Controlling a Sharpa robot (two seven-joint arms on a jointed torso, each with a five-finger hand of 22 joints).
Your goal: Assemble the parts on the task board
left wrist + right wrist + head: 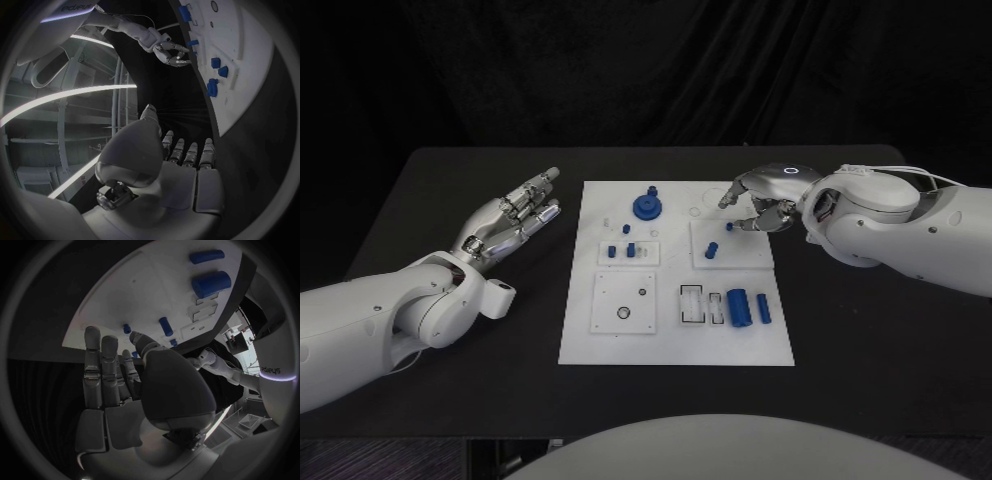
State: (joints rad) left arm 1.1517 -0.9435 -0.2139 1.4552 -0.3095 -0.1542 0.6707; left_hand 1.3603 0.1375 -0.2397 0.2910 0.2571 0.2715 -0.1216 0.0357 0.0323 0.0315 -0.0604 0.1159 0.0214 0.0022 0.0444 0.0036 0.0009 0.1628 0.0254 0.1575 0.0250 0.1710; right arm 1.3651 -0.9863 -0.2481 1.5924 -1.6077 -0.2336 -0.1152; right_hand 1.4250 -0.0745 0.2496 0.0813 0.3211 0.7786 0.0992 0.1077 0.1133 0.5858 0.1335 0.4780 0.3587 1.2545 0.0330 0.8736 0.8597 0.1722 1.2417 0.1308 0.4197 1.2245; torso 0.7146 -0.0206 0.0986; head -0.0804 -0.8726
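The white task board (675, 335) lies in the middle of the black table. On it are a round blue part (646, 206) at the far end, two small blue blocks (622, 250), a blue peg (710, 248) and blue cylinders (749, 306) near the front right. My left hand (516, 220) hovers open above the table just left of the board (244, 65), fingers (187, 152) stretched out and holding nothing. My right hand (762, 205) hovers over the board's far right corner, fingers bent down near a small blue peg (728, 226). Nothing shows inside that hand (125, 385).
Bare black table surrounds the board on the left, right and front. Rectangular recesses (694, 303) and a square plate with holes (625, 300) sit in the board's near half. A dark curtain hangs behind the table's far edge.
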